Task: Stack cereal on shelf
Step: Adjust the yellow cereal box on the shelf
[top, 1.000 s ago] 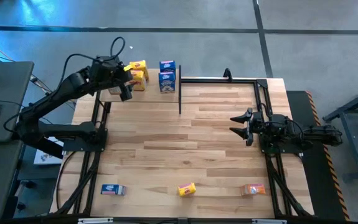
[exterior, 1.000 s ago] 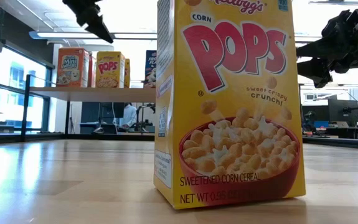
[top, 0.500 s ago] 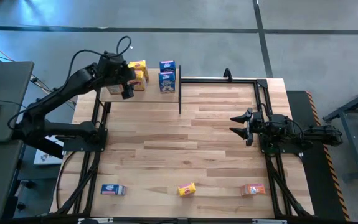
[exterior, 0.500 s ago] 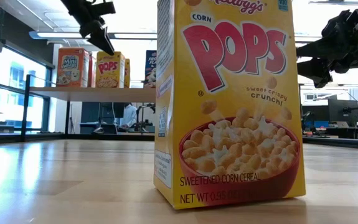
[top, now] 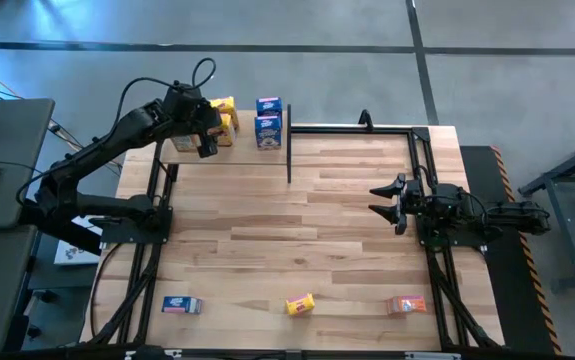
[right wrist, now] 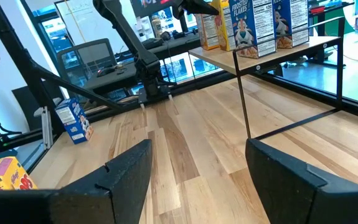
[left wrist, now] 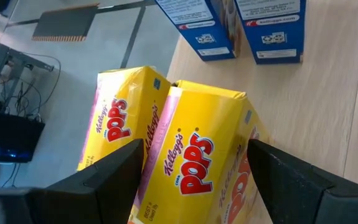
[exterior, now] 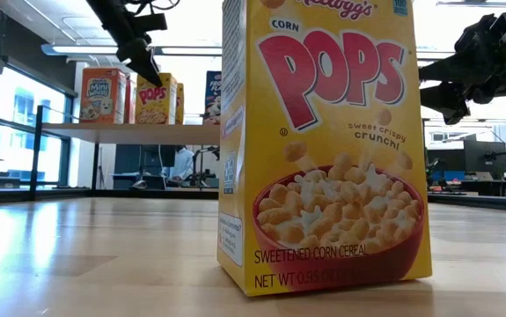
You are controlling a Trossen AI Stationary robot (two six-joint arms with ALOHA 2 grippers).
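From above: left gripper [top: 205, 133] hangs over the shelf [top: 242, 152] at the table's far-left corner, right over two yellow boxes [top: 223, 119], fingers apart, holding nothing. Two blue boxes [top: 269, 123] stand just right of them on the shelf. Right gripper [top: 387, 203] waits over the table's right side, fingers spread, empty. Three boxes lie along the near edge: blue [top: 181, 305], yellow [top: 299, 304], orange-red [top: 405, 305].

Low cam: big yellow Pops box [exterior: 323, 145] up close; behind it, shelf w/ an orange-red box [exterior: 103, 95] at left.

Left wrist cam: fingers [left wrist: 113, 171] wide either side of the nearer yellow box [left wrist: 197, 152], not touching it.

Right wrist cam: fingers [right wrist: 129, 168] open over bare tabletop [right wrist: 185, 155].
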